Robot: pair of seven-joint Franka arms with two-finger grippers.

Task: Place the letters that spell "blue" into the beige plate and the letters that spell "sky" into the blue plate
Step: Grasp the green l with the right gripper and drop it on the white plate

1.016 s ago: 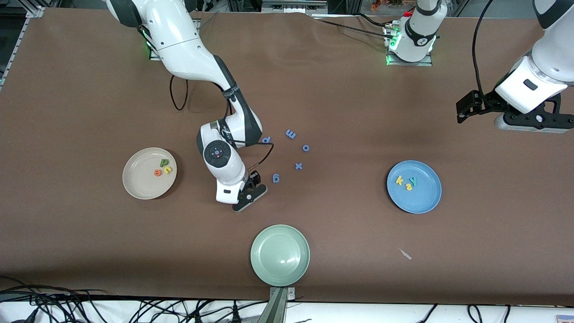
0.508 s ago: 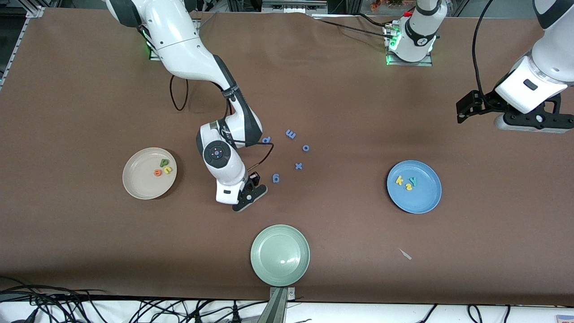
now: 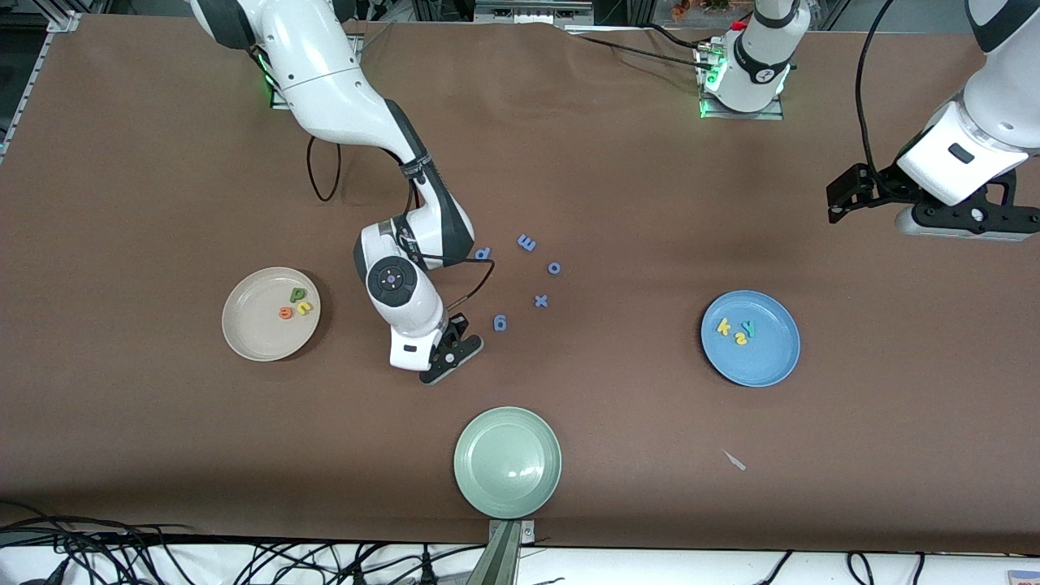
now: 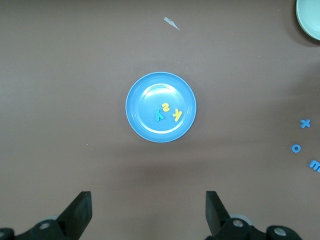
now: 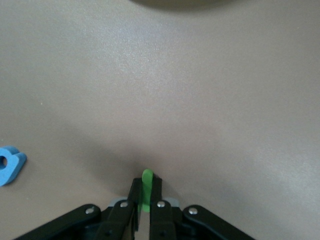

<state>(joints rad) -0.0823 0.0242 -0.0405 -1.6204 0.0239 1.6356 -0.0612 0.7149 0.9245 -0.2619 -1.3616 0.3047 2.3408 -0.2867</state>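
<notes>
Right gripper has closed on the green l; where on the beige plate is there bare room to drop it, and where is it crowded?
The right gripper is shut on the green l. On the beige plate, the b, u and e crowd the part toward the blue-purple letters; the rest is bare. The left gripper waits open above the blue plate.

Lighting even and bright, from overhead; table (image 3: 617,162) brown, matte, no hot spots. Soft short shadows under the right arm (image 3: 357,89) and beside the beige plate (image 3: 244,341). Diffuse dark patch on the table under the left gripper (image 3: 967,221). Small specular glare on the green plate (image 3: 520,496). Front view sharp throughout. Left wrist view sharp; faint shadow band near its fingers (image 4: 80,212). Right wrist view washed out, paler; blue letter (image 5: 10,165) at the frame edge slightly soft.
</notes>
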